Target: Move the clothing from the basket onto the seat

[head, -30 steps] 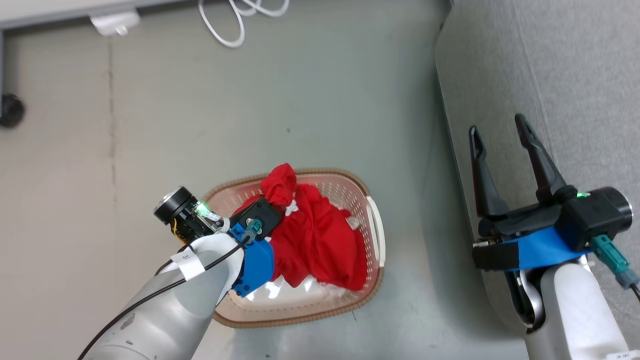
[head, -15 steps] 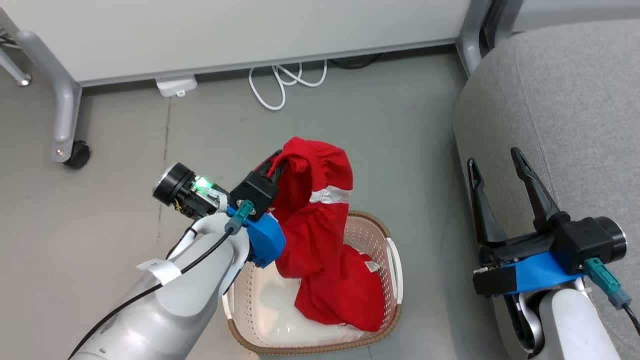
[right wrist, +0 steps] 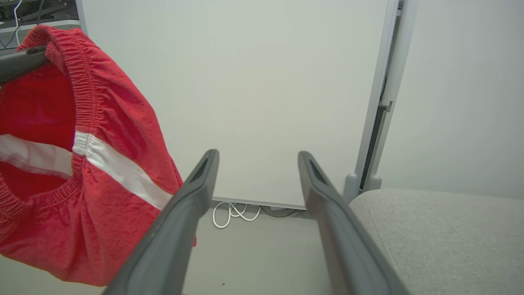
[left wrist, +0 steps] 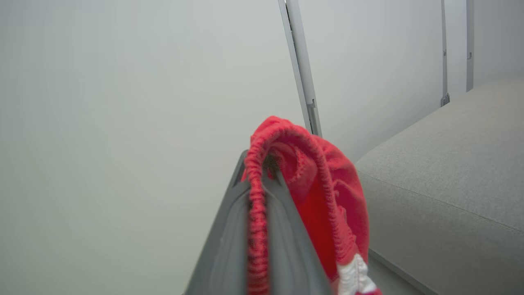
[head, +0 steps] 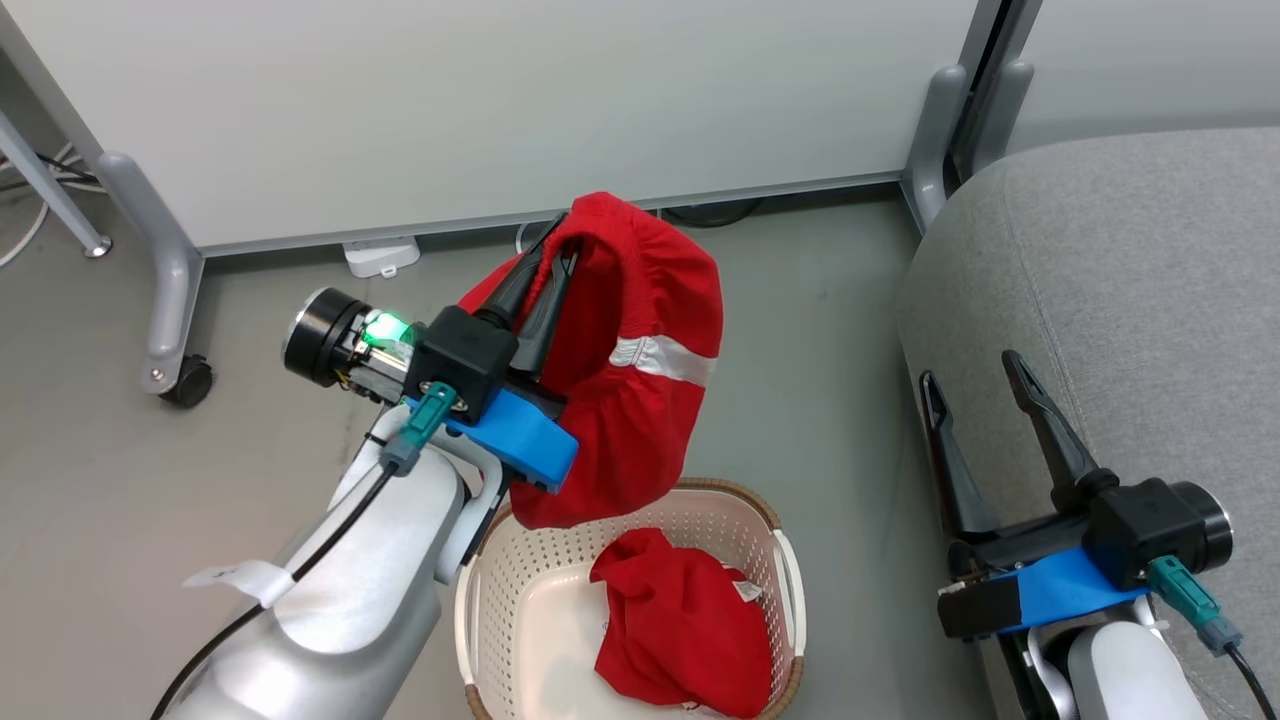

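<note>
Above the basket (head: pixel 525 585), the left gripper (head: pixel 562 235) has lifted one red garment (head: pixel 640 400) within the last second; its jaws are pressed together on the elastic waistband. The hem appears clear of the rim, though you cannot confirm this from the head view. A second garment (head: pixel 680 630) remains in the basket. The right gripper (head: pixel 968 370) waits at the edge of the seat (head: pixel 1130 280), jaws spread, empty. Treat the lift as done; the carry to the seat follows.

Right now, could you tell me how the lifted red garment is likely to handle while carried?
Probably floppy: the red garment drapes limply from the left end effector, pinched at its elastic waistband. Likely light, since that one pinch holds it. It may swing and brush the basket rim.
</note>
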`<state>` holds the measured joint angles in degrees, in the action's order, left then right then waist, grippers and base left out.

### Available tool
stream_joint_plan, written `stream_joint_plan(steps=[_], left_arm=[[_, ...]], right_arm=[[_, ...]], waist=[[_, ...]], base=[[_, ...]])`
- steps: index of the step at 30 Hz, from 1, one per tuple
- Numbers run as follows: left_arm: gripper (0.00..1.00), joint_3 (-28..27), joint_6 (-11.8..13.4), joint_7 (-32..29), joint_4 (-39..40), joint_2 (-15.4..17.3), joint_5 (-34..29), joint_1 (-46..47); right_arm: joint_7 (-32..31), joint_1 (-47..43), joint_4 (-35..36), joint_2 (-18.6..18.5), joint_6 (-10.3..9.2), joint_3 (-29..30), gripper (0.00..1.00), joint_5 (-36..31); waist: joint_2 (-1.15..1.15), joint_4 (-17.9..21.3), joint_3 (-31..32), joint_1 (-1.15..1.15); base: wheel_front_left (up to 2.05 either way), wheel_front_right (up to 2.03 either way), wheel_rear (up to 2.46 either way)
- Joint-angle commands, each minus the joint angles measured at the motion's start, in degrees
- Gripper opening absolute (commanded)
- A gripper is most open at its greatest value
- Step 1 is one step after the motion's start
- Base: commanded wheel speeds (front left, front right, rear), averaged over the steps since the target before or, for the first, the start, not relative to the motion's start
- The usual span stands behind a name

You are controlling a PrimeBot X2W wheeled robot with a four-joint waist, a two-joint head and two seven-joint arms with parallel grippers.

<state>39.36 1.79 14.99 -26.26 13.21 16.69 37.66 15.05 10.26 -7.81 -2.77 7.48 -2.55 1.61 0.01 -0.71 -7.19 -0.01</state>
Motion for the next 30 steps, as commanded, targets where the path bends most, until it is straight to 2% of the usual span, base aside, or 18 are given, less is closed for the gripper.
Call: stream_joint_plan(steps=[1,6,12,23,30], left_arm=[[0.0,-1.14,-0.51,0.28,1.07,-0.37,0.58,-0.92],[0.0,-4.62,-2.86,0.28,4.5,-1.94,1.4,-2.55],[0.0,-5.4,-5.17,0.28,6.54,-3.75,1.55,-3.96],[0.0,-6.6,-6.31,0.28,7.01,-4.8,0.47,-5.22],[0.0,-7.03,-6.93,0.28,6.89,-5.27,-0.31,-4.63]], right_arm=[[0.2,-0.91,0.03,-0.2,0.03,-0.13,1.0,0.14],[0.2,-1.87,-0.02,-0.2,0.03,-0.44,1.0,0.53],[0.2,-2.81,0.18,-0.2,0.03,-0.72,1.0,1.08],[0.2,-2.48,1.57,-0.2,0.03,-1.84,1.0,2.02],[0.2,2.23,2.46,-0.58,0.03,-6.72,1.0,-0.18]], waist=[[-0.01,0.09,0.59,0.01],[-0.01,0.23,1.72,0.01],[-0.01,0.29,2.7,0.01],[-0.01,0.58,2.51,0.01],[-0.01,0.45,1.78,0.01]], base=[[0.0,0.0,0.0],[0.0,0.0,0.0],[0.0,0.0,0.0],[0.0,0.0,0.0],[0.0,0.0,0.0]])
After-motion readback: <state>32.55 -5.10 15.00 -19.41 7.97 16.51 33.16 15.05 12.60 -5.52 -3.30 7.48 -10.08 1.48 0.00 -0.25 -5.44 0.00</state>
